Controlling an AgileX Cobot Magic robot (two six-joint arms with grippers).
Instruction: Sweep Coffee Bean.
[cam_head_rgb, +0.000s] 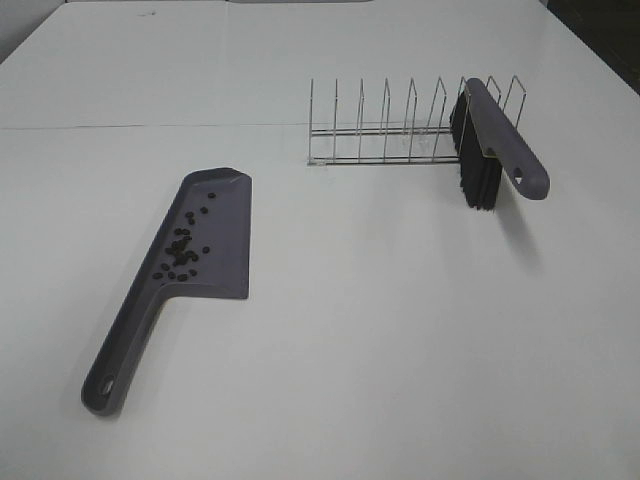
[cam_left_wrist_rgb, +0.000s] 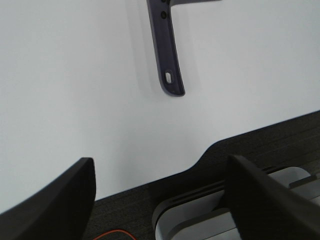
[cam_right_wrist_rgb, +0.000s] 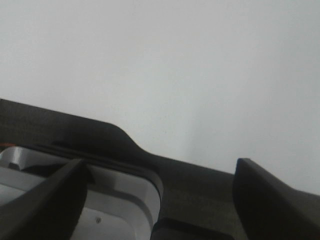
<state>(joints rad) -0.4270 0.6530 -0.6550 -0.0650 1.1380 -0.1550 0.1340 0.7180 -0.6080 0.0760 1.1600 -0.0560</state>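
A grey-purple dustpan (cam_head_rgb: 205, 240) lies on the white table left of centre, its handle pointing toward the front. Several small dark coffee beans (cam_head_rgb: 182, 250) sit inside the pan. A grey brush (cam_head_rgb: 495, 145) with black bristles leans in a wire rack (cam_head_rgb: 390, 125) at the back right. Neither arm shows in the high view. In the left wrist view the left gripper (cam_left_wrist_rgb: 160, 200) is open above the table's front edge, well short of the dustpan handle (cam_left_wrist_rgb: 167, 55). The right gripper (cam_right_wrist_rgb: 160, 200) is open over the front edge too, with nothing between its fingers.
The table's front edge (cam_left_wrist_rgb: 200, 155) runs under both grippers, with dark floor and a grey base unit (cam_right_wrist_rgb: 115, 200) below it. An orange cable (cam_left_wrist_rgb: 112, 233) lies on the floor.
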